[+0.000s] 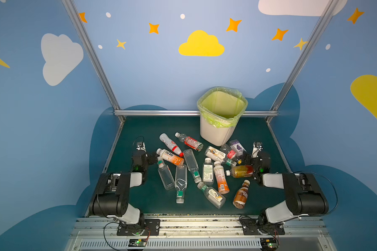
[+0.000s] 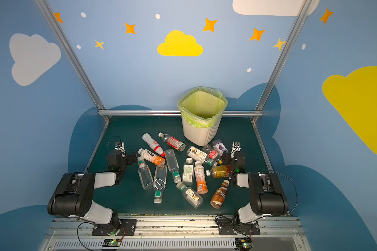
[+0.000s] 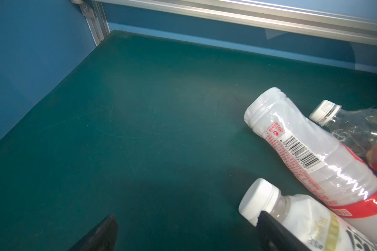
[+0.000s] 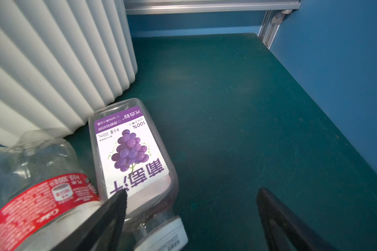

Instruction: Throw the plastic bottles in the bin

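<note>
The left arm [image 1: 118, 191] is folded. Its upper link rises from the base at the front edge of the worktop [image 1: 139, 130], the forearm runs forward, and the wrist sits low near the left edge. The left gripper [image 3: 186, 217] points toward the rear-left corner, jaws spread wide, with only bare worktop between them. In the left wrist view one finger [image 3: 276, 234] overlaps the neck of a white-capped bottle [image 3: 303, 215]; contact cannot be determined. A milky bottle [image 3: 309, 152] lies just beside that bottle. The right arm [image 1: 300, 193] mirrors this pose near the right edge. The right gripper [image 4: 192, 191] points toward the rear-right corner, jaws spread, gripping nothing. One of its fingers [image 4: 109, 217] overlaps a red-label bottle [image 4: 35, 195], which lies against a grape-label bottle [image 4: 131, 152]. The base of the grape-label bottle rests just beside the ribbed wall of the bin [image 4: 41, 65]. In both top views the bin [image 1: 213, 132] stands upright at the rear edge, right of centre, lined with a yellow-green bag [image 1: 222, 102]. Its visible interior shows the bag alone. The bottles [image 1: 191, 162] lie on their sides on the worktop, scattered between the two arms from the foot of the bin toward the front edge, several touching or crossing.
</note>
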